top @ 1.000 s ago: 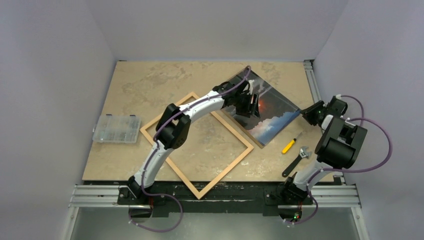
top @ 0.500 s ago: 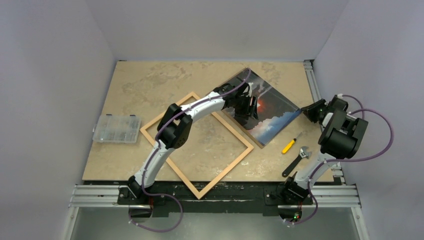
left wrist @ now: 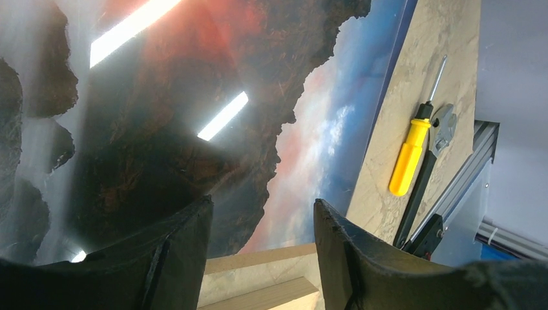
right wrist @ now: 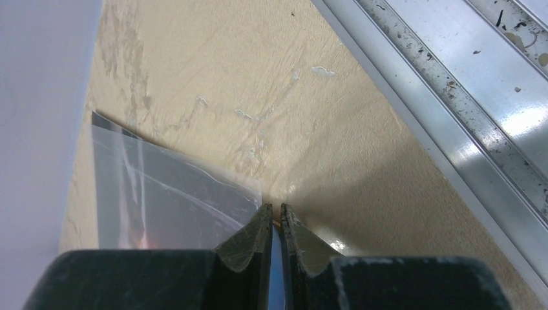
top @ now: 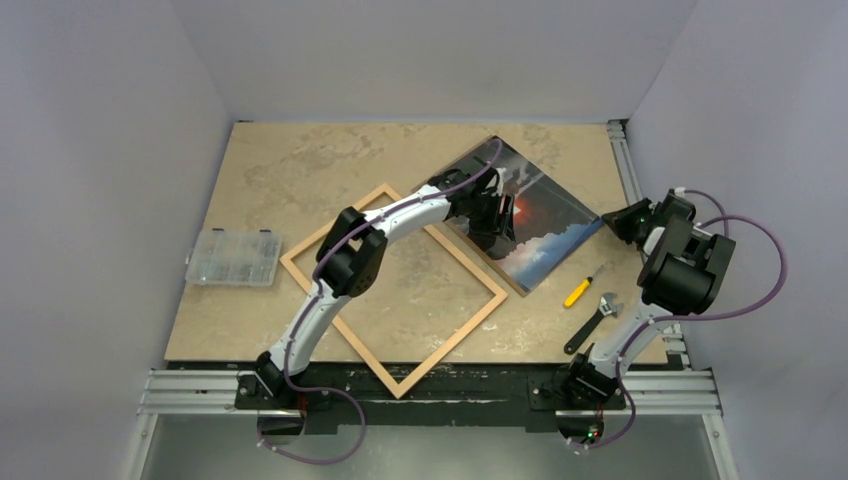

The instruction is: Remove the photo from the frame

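While the beige marbled table (top: 270, 170) looks the same as a second ago, the change that matters to me is small and on the right. The thin light-wood rectangular frame (top: 455, 343) lies flat near the middle, turned like a diamond, with bare table showing through it, so the picture is already out of it. The large glossy photo (top: 550, 225), a dark sunset with an orange-red sun, lies flat just beyond the frame's far right rail. I cannot tell whether its edge touches that rail.

My left gripper (left wrist: 262, 258) hangs low over the middle of the print with its jaws apart, holding nothing, and it has only crept slightly toward me. My right gripper (right wrist: 276, 210) is the one that has acted. Its jaws have drawn nearly together at the photo's right corner, and a thin blue sliver of print shows between the fingertips, so I read it as pinched on that corner.

I judge this gives me a hold to lift or drag the print well clear of the frame, though a thin glossy sheet may slip or crease.

A clear plastic compartment box (top: 233, 258) sits left of the frame. A black adjustable wrench (top: 592, 322) and a yellow-handled screwdriver (top: 580, 290) lie near the photo's near right edge.
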`<state>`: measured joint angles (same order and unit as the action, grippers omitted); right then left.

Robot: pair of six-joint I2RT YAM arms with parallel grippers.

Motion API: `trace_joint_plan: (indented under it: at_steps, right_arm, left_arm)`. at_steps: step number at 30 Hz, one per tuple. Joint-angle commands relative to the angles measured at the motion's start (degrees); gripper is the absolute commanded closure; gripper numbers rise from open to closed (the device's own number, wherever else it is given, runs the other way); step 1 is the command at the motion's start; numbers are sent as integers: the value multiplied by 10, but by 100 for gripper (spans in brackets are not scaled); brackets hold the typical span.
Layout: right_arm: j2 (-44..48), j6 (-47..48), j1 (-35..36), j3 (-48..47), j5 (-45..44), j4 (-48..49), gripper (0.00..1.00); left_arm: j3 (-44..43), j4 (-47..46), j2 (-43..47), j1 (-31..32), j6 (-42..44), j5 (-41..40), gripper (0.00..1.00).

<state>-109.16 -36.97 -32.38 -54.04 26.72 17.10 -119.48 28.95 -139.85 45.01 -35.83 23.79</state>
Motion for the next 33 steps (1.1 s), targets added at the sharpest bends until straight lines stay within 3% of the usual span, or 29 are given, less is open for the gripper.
trace_joint_plan:
  at_steps: [1,11,17,20,33]
  right_arm:
    - [9,-15,-8,7,31,27,92]
    - [3,-20,-8,21,49,24,90]
    - [17,-13,-8,22,43,12,95]
    - [35,1,-8,13,23,-25,100]
    - [159,86,5,-47,-133,-257,100]
  left_arm:
    - [-18,-6,-6,-5,5,2,44]
    - [-22,-10,-13,-5,0,5,44]
    - [-23,-10,-16,-5,0,6,44]
    - [-23,-10,-17,-5,-1,7,44]
    - [-20,-29,-2,-5,-45,37,42]
